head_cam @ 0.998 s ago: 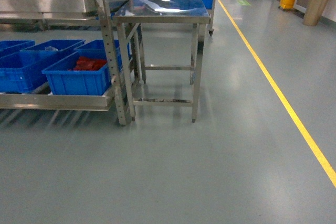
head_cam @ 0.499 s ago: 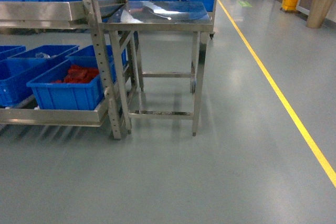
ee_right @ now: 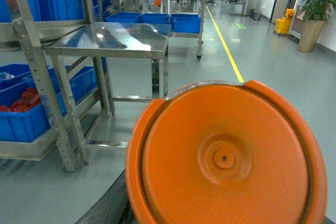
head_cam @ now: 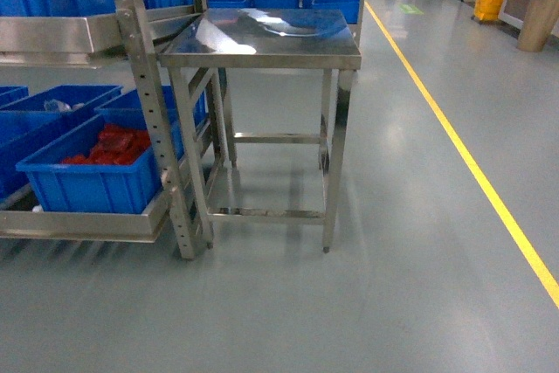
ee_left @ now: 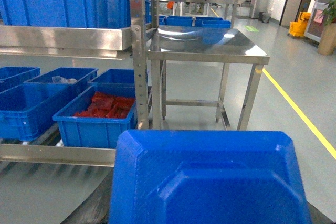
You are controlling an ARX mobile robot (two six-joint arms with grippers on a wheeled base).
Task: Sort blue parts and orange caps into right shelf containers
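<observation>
While the head view shows no arm at all, each wrist camera has a task piece filling its lower frame: a blue part (ee_left: pixel 210 179) sits right up against the left wrist lens, at 6 o'clock in that view, and an orange cap (ee_right: pixel 226 156) does the same in the right wrist view, its round face with a small centre boss turned flat toward the lens. Both grippers are partly closed, and each piece seems to be carried at the fingers, since nothing else visibly supports it.

What the coming move turns on is where the shelf (head_cam: pixel 140 85) lies from those 2 pieces. In the head view its perforated steel upright stands at 9 to 10 o'clock, with the containers (head_cam: pixel 83 183) on the lower tier at 9 o'clock, the nearest one holding red items (head_cam: pixel 112 144). A bare steel table (head_cam: pixel 262 37) stands just beside the rack at 12 o'clock, and a yellow floor line (head_cam: pixel 472 163) runs away at 2 o'clock.

From the left wrist the bins (ee_left: pixel 102 124) lie at 10 o'clock, just beyond the blue part; from the right wrist they sit at the far 9 o'clock edge, well apart from the cap. By my judgement the left arm is nearer, so its piece would go in first.
</observation>
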